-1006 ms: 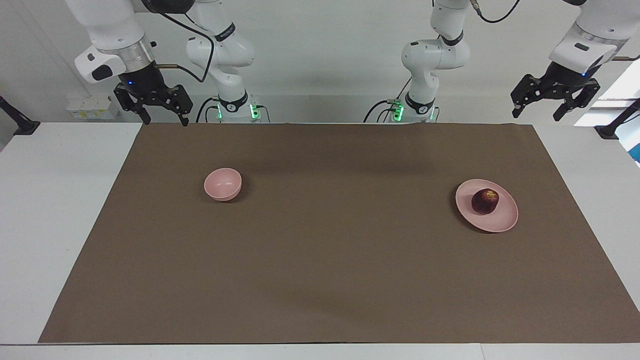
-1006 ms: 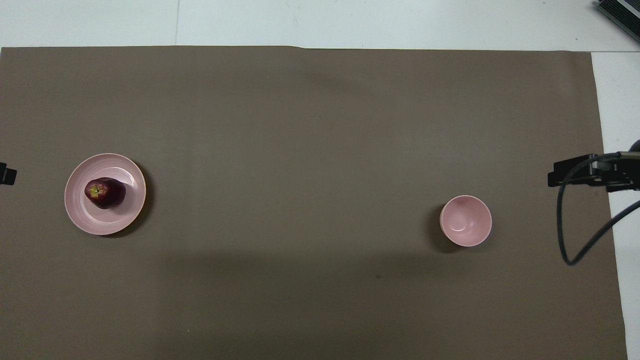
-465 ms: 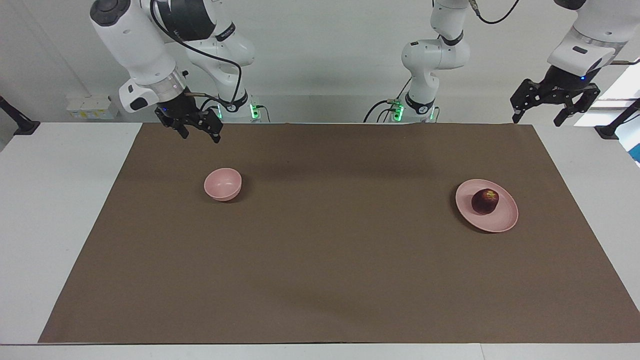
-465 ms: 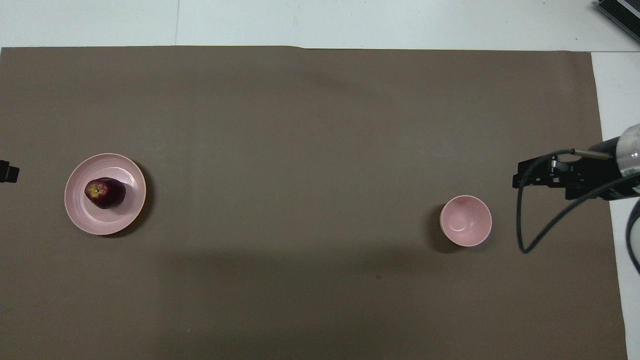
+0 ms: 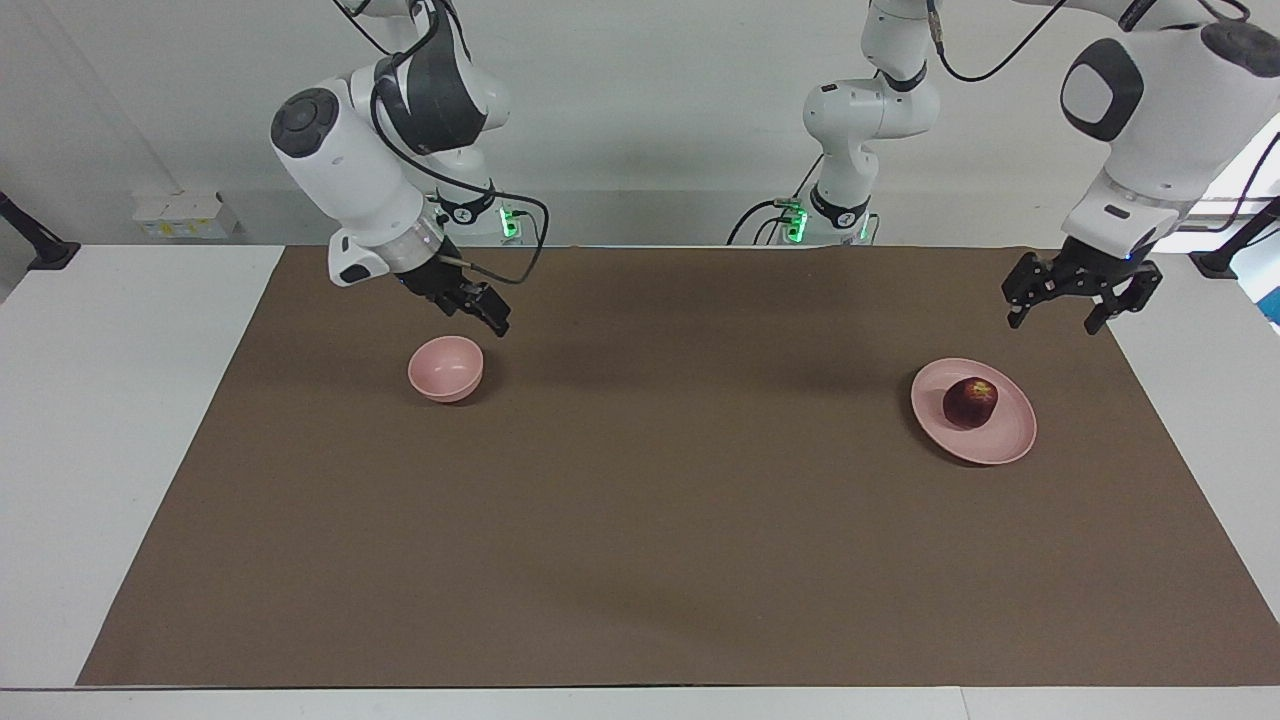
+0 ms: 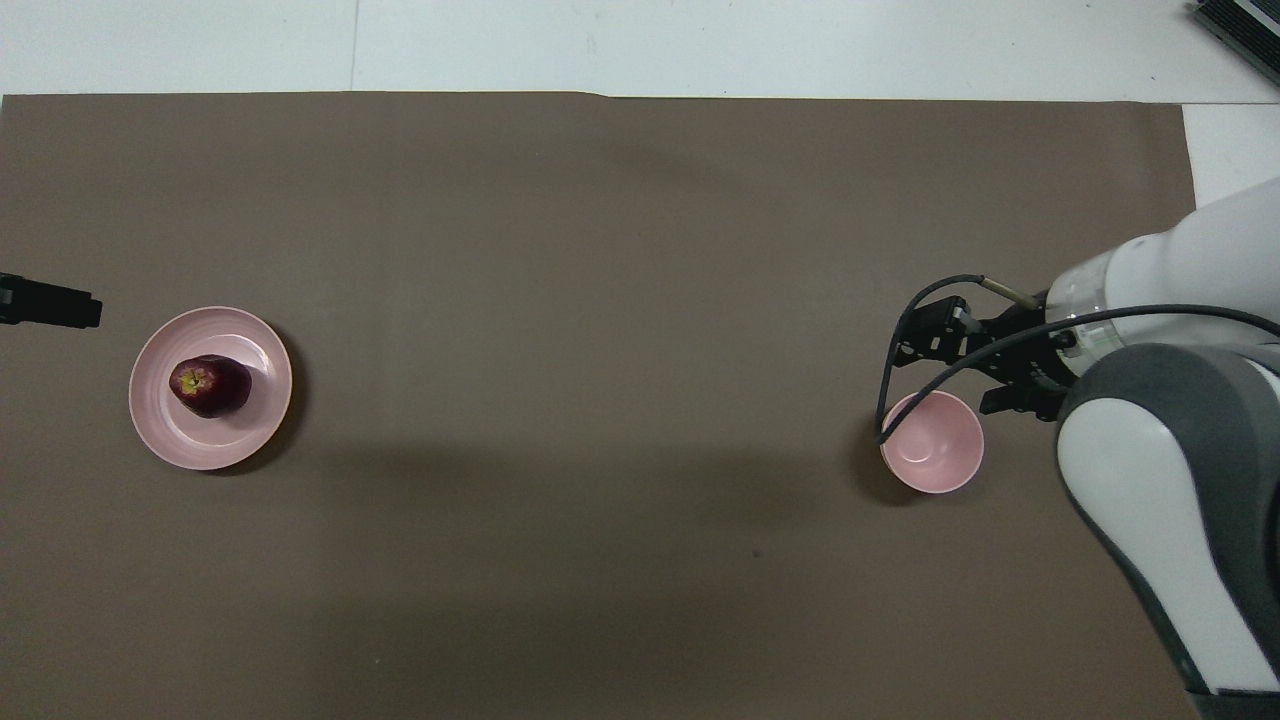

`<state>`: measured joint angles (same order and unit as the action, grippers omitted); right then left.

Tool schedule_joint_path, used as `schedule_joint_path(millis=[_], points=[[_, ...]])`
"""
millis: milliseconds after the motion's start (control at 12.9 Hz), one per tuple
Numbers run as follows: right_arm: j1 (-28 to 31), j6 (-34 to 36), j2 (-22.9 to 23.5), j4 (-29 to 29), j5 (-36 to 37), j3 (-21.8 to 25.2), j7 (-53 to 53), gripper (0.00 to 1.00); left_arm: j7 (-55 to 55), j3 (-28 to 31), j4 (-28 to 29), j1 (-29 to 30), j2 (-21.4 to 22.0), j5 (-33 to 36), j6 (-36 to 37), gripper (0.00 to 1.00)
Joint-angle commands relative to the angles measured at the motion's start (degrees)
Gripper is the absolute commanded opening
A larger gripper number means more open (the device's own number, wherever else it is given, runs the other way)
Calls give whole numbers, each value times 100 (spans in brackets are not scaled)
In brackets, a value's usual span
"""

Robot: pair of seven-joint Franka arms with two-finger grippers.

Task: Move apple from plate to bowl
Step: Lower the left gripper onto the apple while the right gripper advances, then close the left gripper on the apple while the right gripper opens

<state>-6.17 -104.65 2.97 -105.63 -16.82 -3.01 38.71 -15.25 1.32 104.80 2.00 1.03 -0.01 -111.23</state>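
Observation:
The dark-red apple (image 5: 969,402) (image 6: 209,386) lies on the pale-pink plate (image 5: 1010,440) (image 6: 250,430) toward the left arm's end of the table. The small pink bowl (image 5: 446,368) (image 6: 932,442) stands empty toward the right arm's end. My left gripper (image 5: 1055,318) is open and empty, up in the air over the mat just beside the plate; only its tip (image 6: 50,305) shows in the overhead view. My right gripper (image 5: 490,315) (image 6: 950,365) is open and empty, up in the air over the mat beside the bowl's rim, not touching it.
A brown mat (image 5: 640,520) covers the white table (image 5: 100,420). The right arm's black cable (image 6: 885,400) loops over the bowl's edge in the overhead view. Small white boxes (image 5: 180,213) sit off the mat near the right arm's base.
Both arms came down and inward. The right gripper swung from the mat's edge to just beside the bowl. The left gripper dropped toward the plate. Apple, plate and bowl have not moved.

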Motion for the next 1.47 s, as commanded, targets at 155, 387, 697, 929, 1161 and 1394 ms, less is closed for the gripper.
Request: schedule_joint_path(millis=[155,387,697,929,1161,1394], points=[[-445,-600,493,-1,-689,2,1137,100,-707,-27,1199,344,11,-543,-1320,100],[-630,-811,863,87,-936,2,1481,100,-743,-27,1831,345,-278,-544,-2197,100],[-990,-1049,1162,78,-1121,2,1683,100,-769,-27,2422,265,-332,-544,-2825,86],[-1228,-1153,1338,61,-1121,2,1674,100,-796,-27,2483,257,-648,-544,-3193,59],[-1369,-1251,1417,69,-1121,2,1683,100,-830,-27,2414,257,-692,-535,-3212,14],[-1395,-1260,1435,174,-1672,2,1718,100,-875,-27,2335,283,-588,-535,-3204,0]])
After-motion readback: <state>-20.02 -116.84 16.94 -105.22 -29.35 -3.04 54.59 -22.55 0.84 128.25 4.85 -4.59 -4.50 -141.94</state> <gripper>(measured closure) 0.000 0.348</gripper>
